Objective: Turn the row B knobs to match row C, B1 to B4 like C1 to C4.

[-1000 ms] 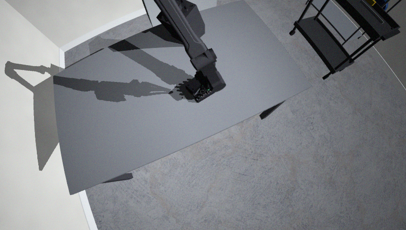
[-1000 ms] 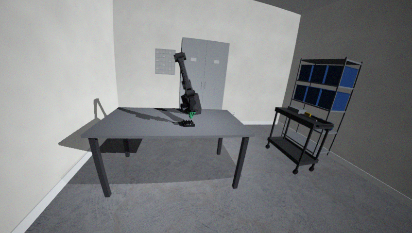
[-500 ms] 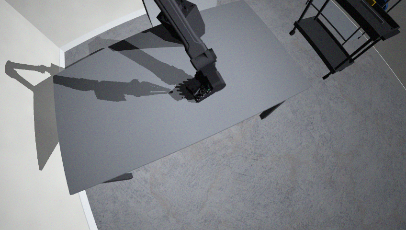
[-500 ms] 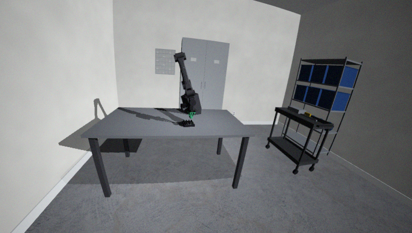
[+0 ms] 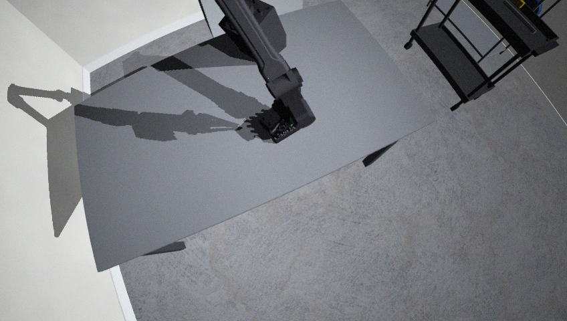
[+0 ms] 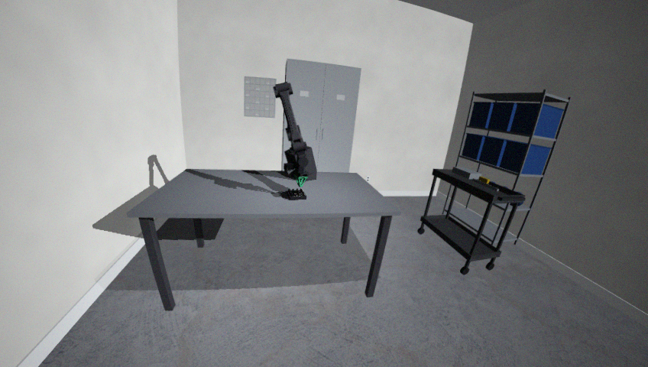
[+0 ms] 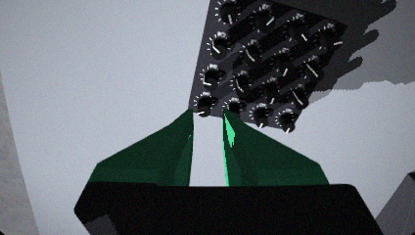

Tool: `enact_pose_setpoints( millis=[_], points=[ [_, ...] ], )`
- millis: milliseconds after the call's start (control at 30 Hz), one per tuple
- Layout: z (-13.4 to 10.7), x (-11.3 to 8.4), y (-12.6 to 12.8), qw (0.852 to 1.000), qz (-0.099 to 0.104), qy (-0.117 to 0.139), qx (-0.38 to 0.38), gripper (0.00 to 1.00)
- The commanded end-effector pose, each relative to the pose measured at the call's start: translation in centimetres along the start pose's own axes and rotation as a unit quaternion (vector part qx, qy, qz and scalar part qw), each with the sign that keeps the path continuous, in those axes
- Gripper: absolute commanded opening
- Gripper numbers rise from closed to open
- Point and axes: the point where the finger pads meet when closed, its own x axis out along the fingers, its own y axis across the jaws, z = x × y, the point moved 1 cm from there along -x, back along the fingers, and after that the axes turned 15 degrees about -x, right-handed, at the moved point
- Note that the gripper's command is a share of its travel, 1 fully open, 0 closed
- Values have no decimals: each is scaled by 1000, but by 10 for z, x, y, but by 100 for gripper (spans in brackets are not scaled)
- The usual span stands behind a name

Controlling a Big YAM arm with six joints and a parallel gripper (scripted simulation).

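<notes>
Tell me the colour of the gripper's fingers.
Green fingers, dark in places and bright where lit; the wrist view shows them best.

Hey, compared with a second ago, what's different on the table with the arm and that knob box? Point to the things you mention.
Nothing visibly changed. The arm point(image 5: 274, 63) point(image 6: 290, 118), its tool point(image 6: 300, 186) point(image 7: 207, 117) and the knob box point(image 6: 297, 197) point(image 7: 200, 73) look to be where they were; finer knob turns are too small to tell.
</notes>
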Motion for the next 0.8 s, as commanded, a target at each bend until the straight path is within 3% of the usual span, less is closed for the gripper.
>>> enact_pose_setpoints(
  millis=[0, 767],
  points=[
    [1, 9, 0, 1000, -1, -3, 0, 19],
    [11, 33, 9, 1000, 8, -8, 4, 19]
  ],
)
